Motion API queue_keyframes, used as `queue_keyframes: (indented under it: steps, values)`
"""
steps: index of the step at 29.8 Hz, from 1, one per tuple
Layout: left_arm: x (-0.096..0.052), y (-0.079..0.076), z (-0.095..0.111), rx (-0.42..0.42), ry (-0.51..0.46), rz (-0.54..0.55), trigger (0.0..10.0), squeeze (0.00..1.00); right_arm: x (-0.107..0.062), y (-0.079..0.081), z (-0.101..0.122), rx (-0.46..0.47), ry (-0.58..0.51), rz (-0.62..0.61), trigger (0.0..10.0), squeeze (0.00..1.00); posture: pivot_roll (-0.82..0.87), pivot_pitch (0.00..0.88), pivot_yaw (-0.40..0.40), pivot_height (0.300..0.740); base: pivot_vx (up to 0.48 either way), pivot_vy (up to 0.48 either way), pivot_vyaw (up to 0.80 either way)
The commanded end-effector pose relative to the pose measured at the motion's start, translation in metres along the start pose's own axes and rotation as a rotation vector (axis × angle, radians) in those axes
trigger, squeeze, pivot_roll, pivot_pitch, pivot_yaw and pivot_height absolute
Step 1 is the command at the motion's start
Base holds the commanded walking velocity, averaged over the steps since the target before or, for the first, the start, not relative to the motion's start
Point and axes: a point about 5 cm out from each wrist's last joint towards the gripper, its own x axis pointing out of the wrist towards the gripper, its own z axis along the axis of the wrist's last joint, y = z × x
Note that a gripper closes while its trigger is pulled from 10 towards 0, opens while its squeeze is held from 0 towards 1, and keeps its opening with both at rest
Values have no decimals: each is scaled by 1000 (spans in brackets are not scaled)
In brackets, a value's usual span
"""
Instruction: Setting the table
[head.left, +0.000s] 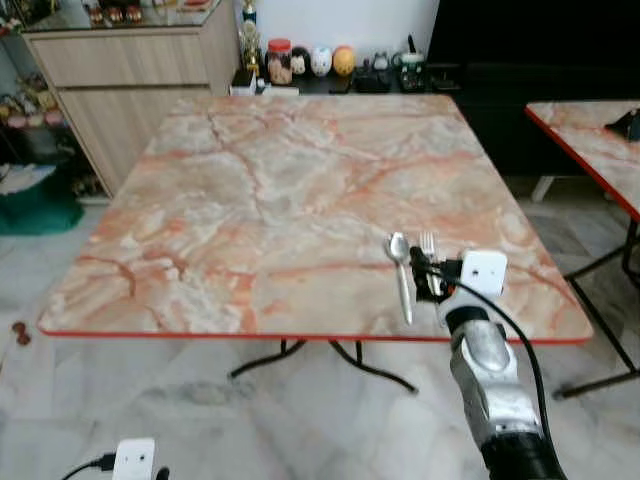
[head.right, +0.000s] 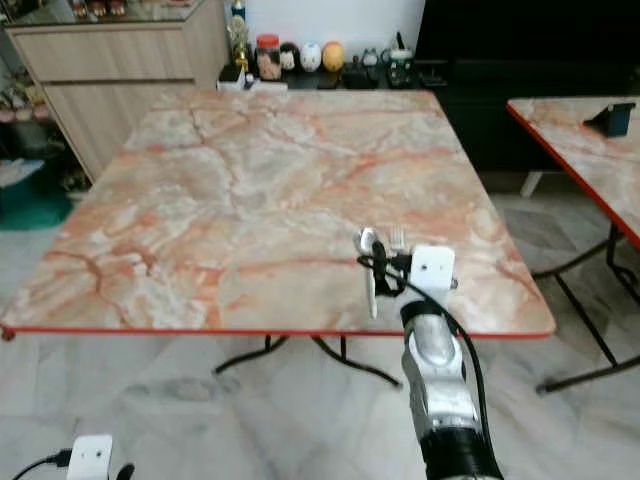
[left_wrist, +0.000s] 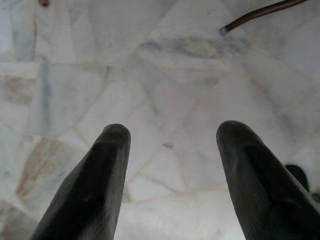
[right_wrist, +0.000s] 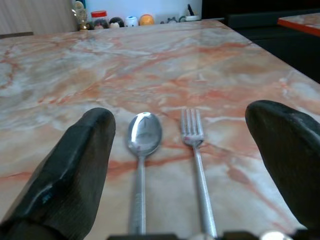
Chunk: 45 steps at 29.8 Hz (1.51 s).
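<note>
Marble-patterned in peach and cream, the square table (head.left: 250, 200) has a thin red edge and stands on dark metal legs over a pale tiled floor (head.left: 200, 420). Near its front edge, toward the robot's right, a silver spoon (head.left: 401, 270) and a silver fork (head.left: 428, 243) lie side by side, close together and roughly parallel, bowl and tines pointing toward the far side of the table — the spoon on the left, the fork on the right.

Over the handles of both pieces sits the right gripper (right_wrist: 185, 150), reaching in from the front edge on its silver arm (head.left: 490, 390). Its two black fingers (right_wrist: 75, 165) are spread wide, one outside the spoon and the other outside the fork, so both utensils lie between them; in the right wrist view neither finger touches the cutlery. A small white box (head.left: 484, 270) with a black cable rides on that wrist.

Well above the floor, in front of the table, hangs the left gripper (left_wrist: 170, 165), its fingers also parted, with bare tiles between them and the end of a dark table leg (left_wrist: 260, 12) beyond.

Behind the table, a wooden cabinet (head.left: 120, 80) stands at the left, and a row of small jars and figurines (head.left: 310, 62) sits on a low dark unit against the wall. At the right is the corner of a second table (head.left: 590, 140) with the same marbled top — a dark object (head.right: 612, 118) rests on it
</note>
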Motion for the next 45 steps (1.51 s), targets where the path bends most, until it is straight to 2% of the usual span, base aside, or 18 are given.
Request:
queue_keyframes:
  steps: [1, 15, 32, 36, 45]
  values:
    - [0, 2, -2, -10, 9, 6, 10000, 0, 1, -3, 6, -7, -25, -10, 10000, 0, -67, 0, 54, 732, 0, 0, 0]
    - [2, -2, 10, -27, -55, -9, 10000, 0, 2, 2, 5, 2, -27, -1, 10000, 0, -61, 0, 56, 732, 0, 0, 0]
    - [2, -3, 12, -37, -60, -20, 10000, 0, 1, 4, 5, 3, -38, 12, 10000, 0, -66, 0, 59, 732, 0, 0, 0]
    - [3, -3, 12, -34, -59, -21, 10000, 0, 0, 6, 7, -27, -57, 32, 10000, 0, -70, 0, 62, 732, 250, 0, 534]
    - [3, -3, 13, -31, -61, -26, 10000, 0, 0, 7, 6, -10, -54, 32, 10000, 0, -73, 0, 64, 732, 287, 0, 183]
